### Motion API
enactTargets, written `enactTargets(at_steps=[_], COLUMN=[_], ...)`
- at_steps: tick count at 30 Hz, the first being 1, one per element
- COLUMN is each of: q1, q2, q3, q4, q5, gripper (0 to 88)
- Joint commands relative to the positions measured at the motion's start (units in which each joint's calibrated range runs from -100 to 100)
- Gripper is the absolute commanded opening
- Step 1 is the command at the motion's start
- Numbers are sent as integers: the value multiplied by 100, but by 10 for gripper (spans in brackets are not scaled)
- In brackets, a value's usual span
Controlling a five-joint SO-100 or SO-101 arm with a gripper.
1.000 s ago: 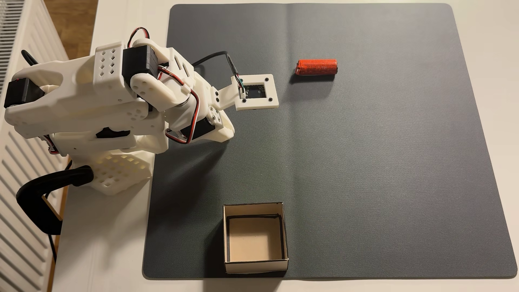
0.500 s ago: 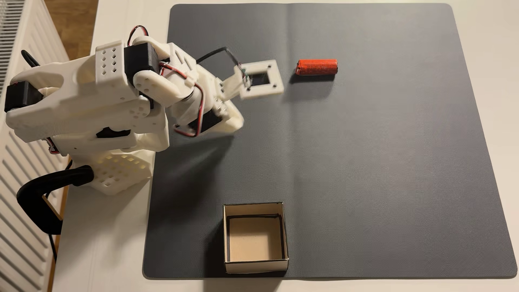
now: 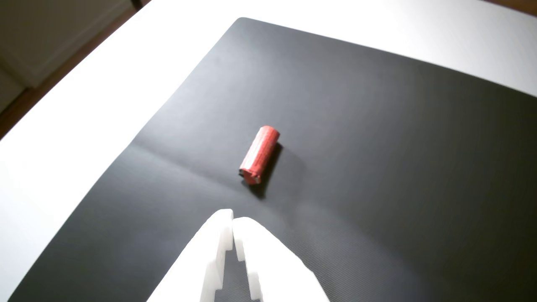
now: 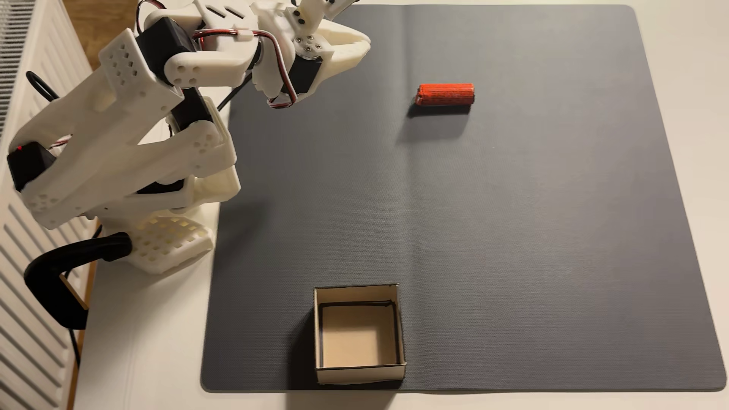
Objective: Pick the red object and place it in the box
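Claw closed; red object lying sideways, long axis left-right.

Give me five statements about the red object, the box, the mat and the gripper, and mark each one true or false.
1. The red object lies on its side on the mat. True.
2. The box already holds the red object. False: the box is empty, and the object lies far from it on the mat.
3. In the wrist view the gripper has its fingertips together, holding nothing. True.
4. The gripper is touching the red object. False: in the wrist view bare mat lies between them.
5. The box stands off the mat. False: it stands on the mat, at its near edge in the fixed view.
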Motion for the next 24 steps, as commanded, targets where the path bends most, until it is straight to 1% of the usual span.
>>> enactTargets(at_steps=[1,5,8,10,13,17,20,22,24], q1=[-15,-7,-7,-7,0,15,-15,-37,-82], q2=[-10,7,237,687,1648,3145,4335,5118,5883], q3=[-234,-225,-234,-234,-288,-306,-370,-624,-1050], q4=[125,658,605,343,-452,-2061,-3145,-3512,-3634], q5=[-83,-57,-73,-68,-62,-78,-83,-83,-83], gripper=[6,6,7,7,7,15,71,108,134])
